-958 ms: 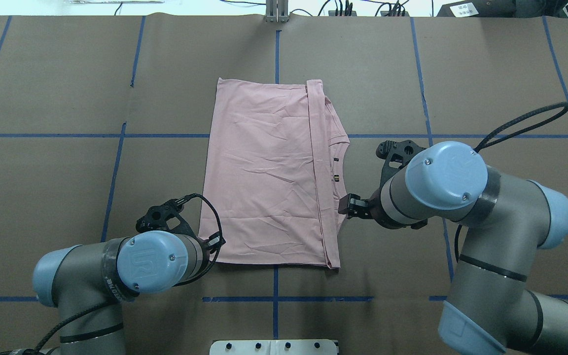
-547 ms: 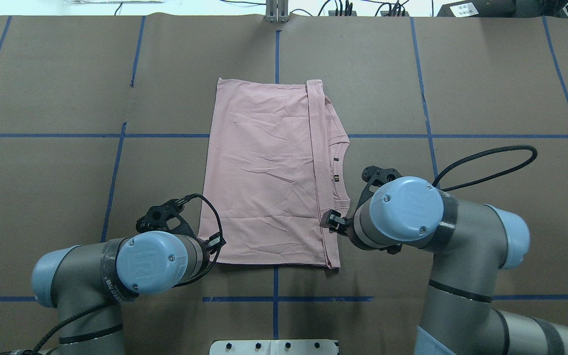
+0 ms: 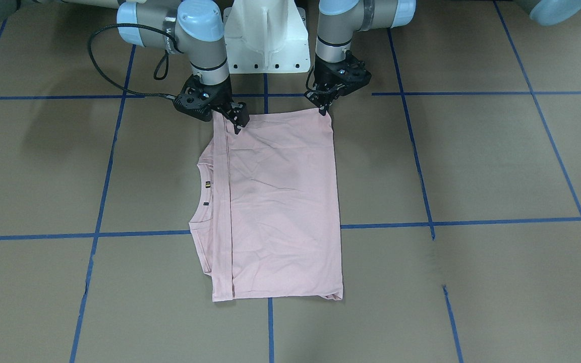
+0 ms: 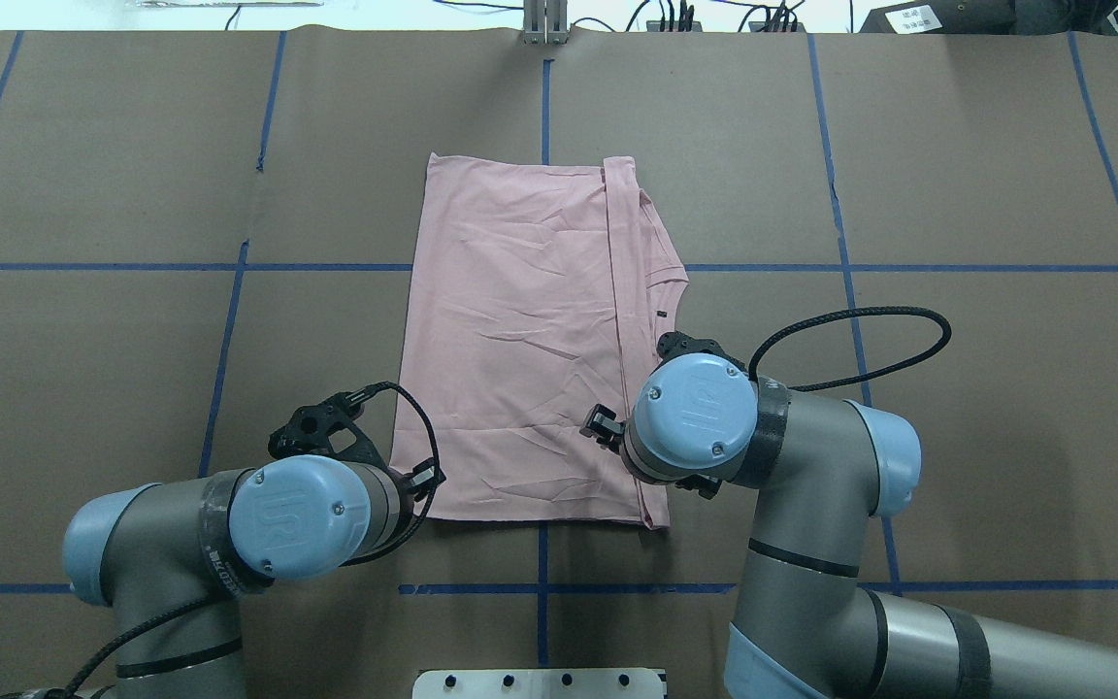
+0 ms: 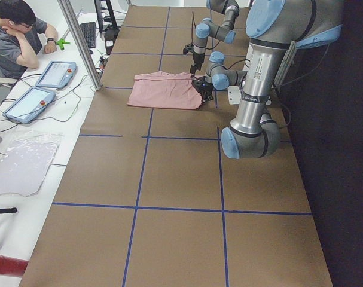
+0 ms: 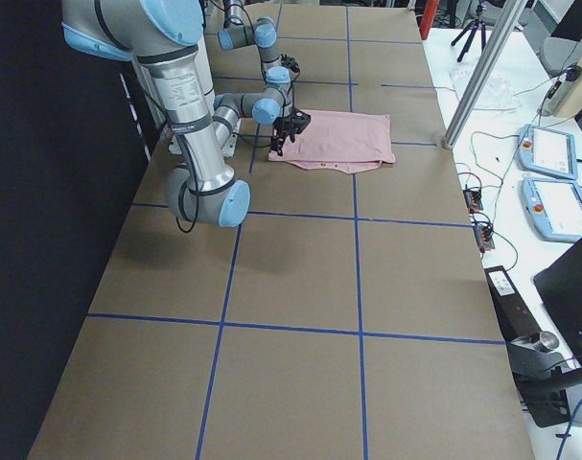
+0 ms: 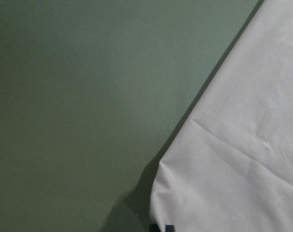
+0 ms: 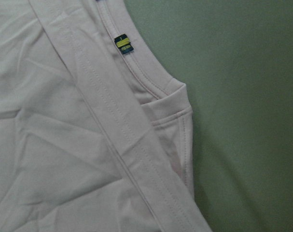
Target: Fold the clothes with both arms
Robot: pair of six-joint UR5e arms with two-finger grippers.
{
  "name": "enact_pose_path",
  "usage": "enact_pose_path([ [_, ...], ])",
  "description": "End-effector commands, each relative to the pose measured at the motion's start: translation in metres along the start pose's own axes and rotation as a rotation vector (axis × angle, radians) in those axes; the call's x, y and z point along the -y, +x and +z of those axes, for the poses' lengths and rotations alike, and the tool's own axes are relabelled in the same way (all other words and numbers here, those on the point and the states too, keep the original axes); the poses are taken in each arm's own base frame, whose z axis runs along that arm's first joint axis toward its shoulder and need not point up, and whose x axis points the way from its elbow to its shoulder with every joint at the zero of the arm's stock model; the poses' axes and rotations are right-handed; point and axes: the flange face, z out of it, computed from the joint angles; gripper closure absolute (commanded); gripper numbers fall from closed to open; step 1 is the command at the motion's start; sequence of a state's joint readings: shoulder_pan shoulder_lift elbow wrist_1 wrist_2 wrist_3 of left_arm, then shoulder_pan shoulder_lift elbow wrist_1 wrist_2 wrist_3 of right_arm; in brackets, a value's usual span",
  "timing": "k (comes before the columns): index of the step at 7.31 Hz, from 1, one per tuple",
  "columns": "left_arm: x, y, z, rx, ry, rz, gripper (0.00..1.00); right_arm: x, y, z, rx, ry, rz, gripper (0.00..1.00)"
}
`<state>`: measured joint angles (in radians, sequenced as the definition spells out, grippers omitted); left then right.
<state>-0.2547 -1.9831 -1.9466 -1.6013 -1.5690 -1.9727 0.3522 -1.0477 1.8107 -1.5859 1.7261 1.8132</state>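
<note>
The right arm (image 4: 695, 417) is swinging in from the desk's (image 4: 957, 146) right side and is now hanging over the folded shirt (image 4: 510, 320), which is lying flat at mid-desk. The right jaws are standing apart just above its robot-side right corner. The left arm (image 4: 302, 515) is staying at the robot-side left corner; the left jaws are gripping cloth.

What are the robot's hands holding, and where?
The left hand holds the T-shirt; the right hand holds nothing. The left hand sits at a corner of the T-shirt, pinching it; the right hand is over its edge, open.
</note>
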Motion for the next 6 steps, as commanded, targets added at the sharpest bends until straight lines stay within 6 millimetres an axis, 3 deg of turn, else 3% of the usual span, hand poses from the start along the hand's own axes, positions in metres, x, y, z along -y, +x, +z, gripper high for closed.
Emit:
enact_pose_path([
  [1,0.0,0.0,0.0,-0.002,-0.001,0.002,1.0,-0.005,0.001,0.016,-0.029,-0.001,-0.001,0.0],
  [6,0.001,0.001,0.0,-0.003,0.003,0.004,1.0,-0.028,0.0,0.028,-0.048,-0.021,-0.027,0.0],
])
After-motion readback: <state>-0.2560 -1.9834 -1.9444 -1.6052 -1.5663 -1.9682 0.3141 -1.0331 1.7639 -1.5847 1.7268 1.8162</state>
